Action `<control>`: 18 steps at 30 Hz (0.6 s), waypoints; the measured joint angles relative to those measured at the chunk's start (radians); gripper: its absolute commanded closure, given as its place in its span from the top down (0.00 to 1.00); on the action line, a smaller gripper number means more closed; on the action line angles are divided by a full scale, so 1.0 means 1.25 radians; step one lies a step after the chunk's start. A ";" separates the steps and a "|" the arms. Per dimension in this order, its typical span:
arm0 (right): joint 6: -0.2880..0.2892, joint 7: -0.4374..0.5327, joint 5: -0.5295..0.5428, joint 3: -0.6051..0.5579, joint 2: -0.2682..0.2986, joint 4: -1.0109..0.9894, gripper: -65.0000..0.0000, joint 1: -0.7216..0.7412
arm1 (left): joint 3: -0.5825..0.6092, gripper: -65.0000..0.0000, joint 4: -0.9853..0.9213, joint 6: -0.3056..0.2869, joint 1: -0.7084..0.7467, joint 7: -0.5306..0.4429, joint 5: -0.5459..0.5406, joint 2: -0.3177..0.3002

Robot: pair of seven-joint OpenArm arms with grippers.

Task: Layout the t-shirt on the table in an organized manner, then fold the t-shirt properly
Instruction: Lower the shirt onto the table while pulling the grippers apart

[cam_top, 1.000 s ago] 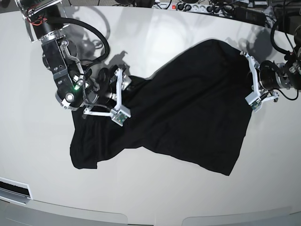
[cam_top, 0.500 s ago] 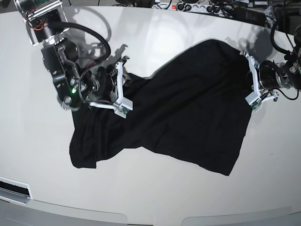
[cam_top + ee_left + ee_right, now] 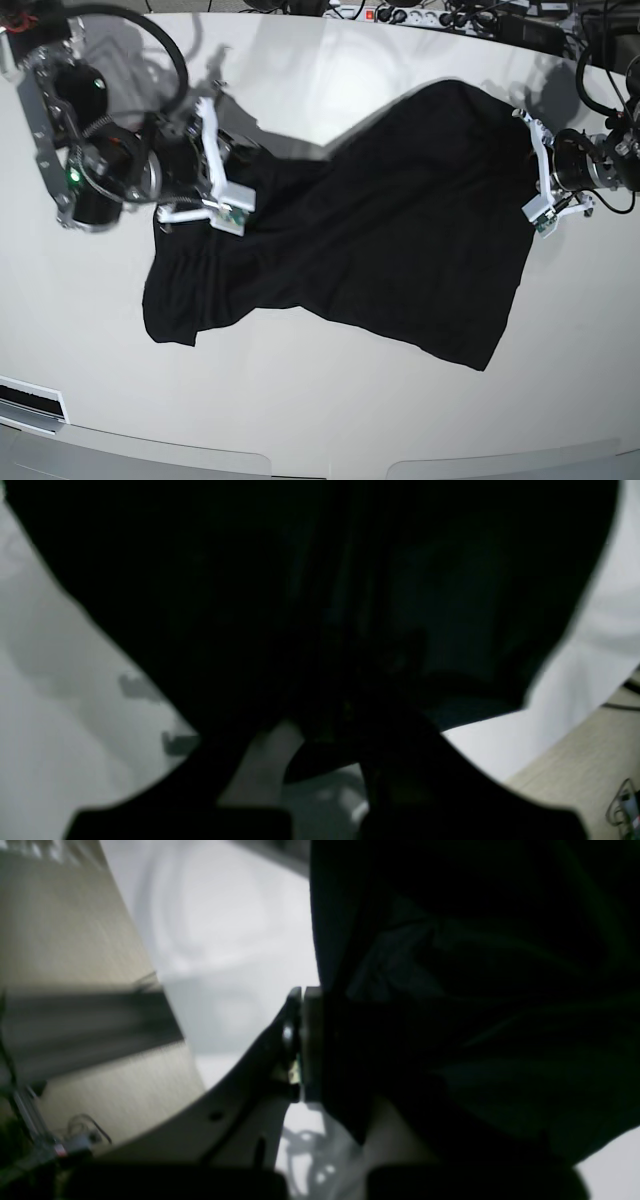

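Observation:
The black t-shirt [image 3: 400, 230] lies crumpled and stretched slantwise across the white table [image 3: 320, 400]. At the cloth's upper left edge, my right gripper [image 3: 215, 190] is shut on a bunched fold. In the right wrist view the pale fingers [image 3: 300, 1040] are pressed together, with dark t-shirt [image 3: 475, 990] cloth pinched at their side. My left gripper [image 3: 540, 190] is shut on the shirt's right edge. The t-shirt [image 3: 320, 590] fills most of the left wrist view and hides the fingertips. Neckline and tag do not show.
Cables and a power strip [image 3: 420, 15] run along the table's far edge. The table's curved front edge [image 3: 300, 455] is near the bottom, with a white slotted part [image 3: 30, 405] at the lower left. Both arms' bodies sit at the table's sides.
My right gripper went from open to shut on the shirt's left part and pulled back up and to the left, dragging that side leftwards. The left arm has not moved.

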 measured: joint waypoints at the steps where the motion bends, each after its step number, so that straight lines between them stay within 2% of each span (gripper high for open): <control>1: 0.000 0.004 0.000 0.000 0.019 0.012 0.00 -0.006 | 0.000 0.00 0.000 0.000 0.000 0.000 0.007 -0.002; 5: 0.000 0.006 -0.017 0.000 0.086 0.014 0.00 -0.020 | 0.000 0.00 0.000 0.000 -0.006 0.001 0.017 -0.012; 9: 0.000 0.008 -0.073 -0.002 0.134 0.014 0.00 -0.039 | 0.000 0.00 0.000 0.000 -0.015 0.000 0.018 -0.049; 12: 0.000 0.014 -0.081 -0.002 0.171 0.014 0.00 -0.038 | 0.000 0.00 0.000 0.000 -0.027 0.002 0.018 -0.074; 15: 0.000 0.015 -0.088 -0.002 0.189 0.014 0.00 -0.039 | 0.000 0.00 0.001 0.001 -0.040 -0.003 0.017 -0.091; 18: 0.000 0.022 -0.131 -0.002 0.207 0.014 0.00 -0.039 | 0.000 0.00 0.001 0.016 -0.051 -0.003 0.017 -0.109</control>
